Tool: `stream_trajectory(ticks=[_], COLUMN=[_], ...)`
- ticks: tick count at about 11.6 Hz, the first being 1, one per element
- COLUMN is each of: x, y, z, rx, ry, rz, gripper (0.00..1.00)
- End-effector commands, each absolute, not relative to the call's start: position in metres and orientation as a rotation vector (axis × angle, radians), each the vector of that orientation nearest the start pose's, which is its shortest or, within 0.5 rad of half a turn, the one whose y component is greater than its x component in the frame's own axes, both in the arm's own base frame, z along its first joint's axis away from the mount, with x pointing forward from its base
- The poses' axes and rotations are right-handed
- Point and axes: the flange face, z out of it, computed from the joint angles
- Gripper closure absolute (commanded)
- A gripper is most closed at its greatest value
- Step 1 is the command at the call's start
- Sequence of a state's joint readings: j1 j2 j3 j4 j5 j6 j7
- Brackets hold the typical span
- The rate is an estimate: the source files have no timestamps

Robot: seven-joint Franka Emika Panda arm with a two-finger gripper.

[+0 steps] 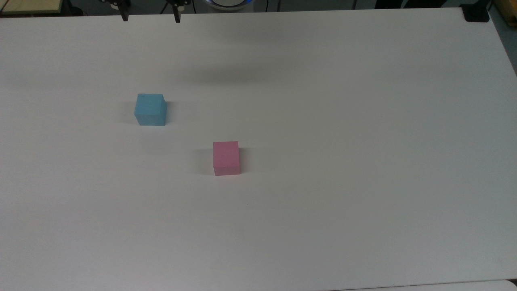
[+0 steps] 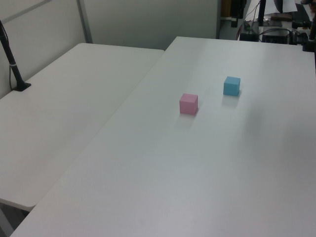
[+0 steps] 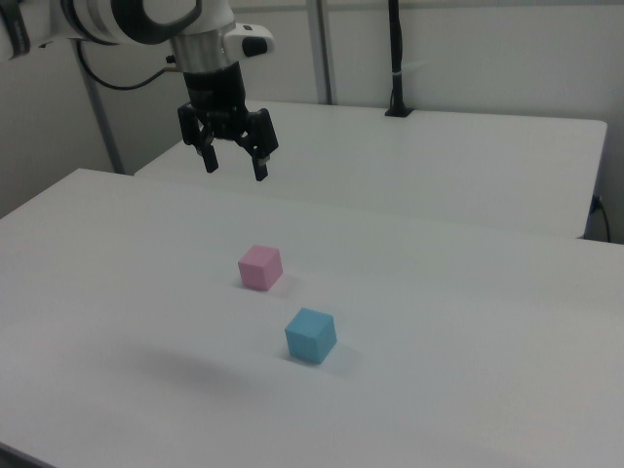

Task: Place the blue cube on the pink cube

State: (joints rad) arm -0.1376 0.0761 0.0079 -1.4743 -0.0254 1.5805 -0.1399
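**Above the table, reaching not yet begun**

Nearest in the right view sits the blue cube, flat on the white table, untouched. Just beyond it, close but apart, rests the pink cube, its top bare. Farther back my gripper hangs high over the table, fingers spread wide and holding nothing. I judge this the approach step: next I must travel over the blue cube, square my fingers to its sides, and descend.
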Motion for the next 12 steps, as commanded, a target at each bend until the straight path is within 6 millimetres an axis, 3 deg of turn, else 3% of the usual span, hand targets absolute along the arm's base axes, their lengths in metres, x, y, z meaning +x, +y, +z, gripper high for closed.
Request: stream_trajectory(ticks=[1, 12], x=[0.578, 0.581], y=[-0.075, -0.086], z=[0.623, 0.626], rx=[-3.151, -3.135], ry=[0.002, 0.089], rz=[-0.059, -0.131], gripper=[0.00, 0.00])
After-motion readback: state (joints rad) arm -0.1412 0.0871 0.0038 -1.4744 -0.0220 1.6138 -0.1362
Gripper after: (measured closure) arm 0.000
